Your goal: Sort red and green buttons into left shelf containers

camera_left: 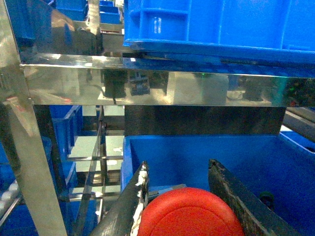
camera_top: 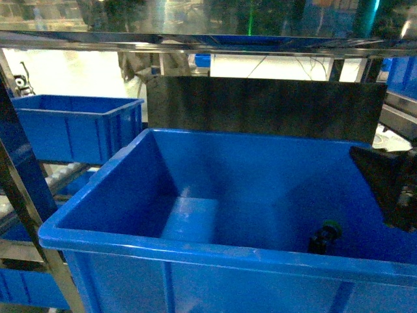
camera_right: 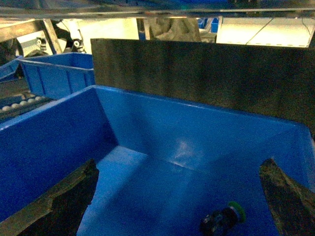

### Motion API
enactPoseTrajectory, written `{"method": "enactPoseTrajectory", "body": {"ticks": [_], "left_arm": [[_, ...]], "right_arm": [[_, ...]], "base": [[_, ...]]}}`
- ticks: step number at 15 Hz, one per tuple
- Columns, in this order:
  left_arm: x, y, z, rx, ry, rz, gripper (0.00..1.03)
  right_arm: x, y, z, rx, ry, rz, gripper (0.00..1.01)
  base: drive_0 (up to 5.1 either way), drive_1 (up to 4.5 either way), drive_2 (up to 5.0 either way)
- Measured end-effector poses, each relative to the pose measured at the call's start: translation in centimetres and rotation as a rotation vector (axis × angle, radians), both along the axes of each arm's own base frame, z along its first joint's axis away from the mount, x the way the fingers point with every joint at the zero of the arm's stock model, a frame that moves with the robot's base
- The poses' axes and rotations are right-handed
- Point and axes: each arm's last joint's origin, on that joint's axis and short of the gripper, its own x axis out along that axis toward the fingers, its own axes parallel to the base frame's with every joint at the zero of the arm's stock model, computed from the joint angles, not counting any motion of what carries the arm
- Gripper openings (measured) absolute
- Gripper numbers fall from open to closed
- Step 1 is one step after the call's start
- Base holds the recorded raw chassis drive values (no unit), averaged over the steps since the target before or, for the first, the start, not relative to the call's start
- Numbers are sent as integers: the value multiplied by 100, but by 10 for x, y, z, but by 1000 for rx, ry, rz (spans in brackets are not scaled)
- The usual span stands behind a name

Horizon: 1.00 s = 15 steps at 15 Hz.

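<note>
The red button (camera_left: 189, 214) fills the bottom of the left wrist view, its round cap pinched between my left gripper's (camera_left: 178, 164) dark fingers, in front of a large blue container (camera_left: 206, 157). The green button (camera_right: 224, 219) lies on its side on that container's floor, near the right wall (camera_top: 326, 235). My right gripper (camera_right: 179, 164) hangs open over the container's inside, its fingers (camera_right: 59, 201) wide apart and the green button below between them. In the head view it shows as a dark shape at the right rim (camera_top: 391, 189). A second blue container (camera_top: 78, 124) stands further left.
A black board (camera_top: 260, 107) stands behind the near container. A steel shelf beam (camera_left: 147, 83) runs overhead with another blue bin (camera_left: 221, 24) on it. A shiny steel upright (camera_left: 29, 162) and roller rails (camera_top: 62, 173) sit to the left.
</note>
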Motion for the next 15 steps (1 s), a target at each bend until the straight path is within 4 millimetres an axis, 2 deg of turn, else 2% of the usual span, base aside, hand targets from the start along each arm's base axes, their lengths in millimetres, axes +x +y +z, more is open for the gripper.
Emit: {"method": "enactPoseTrajectory", "body": {"ticks": [2, 6, 10, 12, 15], "left_arm": [[0, 0, 0, 0, 0, 0, 31], [0, 0, 0, 0, 0, 0, 31], [0, 0, 0, 0, 0, 0, 31], [0, 0, 0, 0, 1, 0, 31], [0, 0, 0, 0, 0, 0, 31]], "right_arm": [[-13, -2, 7, 8, -22, -8, 98], [-86, -18, 24, 44, -31, -139, 98], [-155, -43, 58, 186, -174, -284, 98], [-162, -41, 60, 194, -212, -262, 98], [-162, -41, 59, 199, -205, -260, 98]], "base": [[0, 0, 0], [0, 0, 0], [0, 0, 0], [0, 0, 0], [0, 0, 0]]}}
